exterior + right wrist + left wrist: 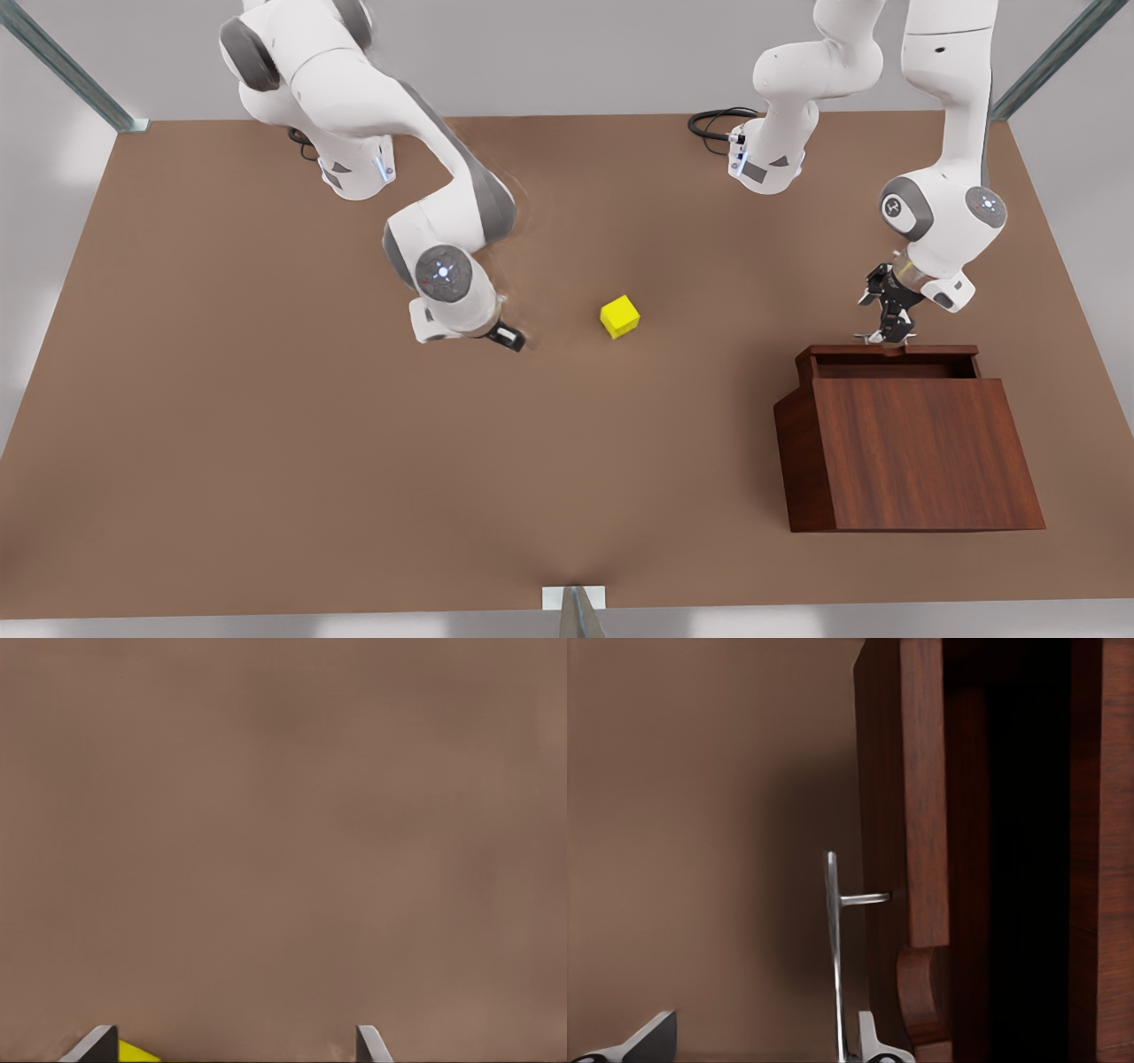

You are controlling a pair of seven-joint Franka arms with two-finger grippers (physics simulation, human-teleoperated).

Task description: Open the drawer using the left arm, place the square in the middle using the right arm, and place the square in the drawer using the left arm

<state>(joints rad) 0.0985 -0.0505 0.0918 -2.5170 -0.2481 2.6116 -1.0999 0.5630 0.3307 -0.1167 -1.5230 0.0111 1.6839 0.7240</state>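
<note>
The yellow square [619, 316] rests on the brown tabletop near the middle [567, 399], touched by neither gripper. To its left in the front view, my right gripper [505, 337] hangs low over the table and stands open. The right wrist view shows that gripper [235, 1047] with a corner of the square [137, 1052] beside one fingertip. The drawer [895, 363] of the wooden cabinet [921, 452] is pulled partly out. My left gripper [886, 326] is at its silver handle [833, 948]. The left gripper [762, 1047] is open, with the bar between its fingers.
Both arm bases [354, 173] [766, 164] stand at the table's far edge, with a black cable loop [713, 124] by the one on the front view's right. Metal frame posts [576, 611] stand at the table's edges. Bare tabletop stretches across the near side.
</note>
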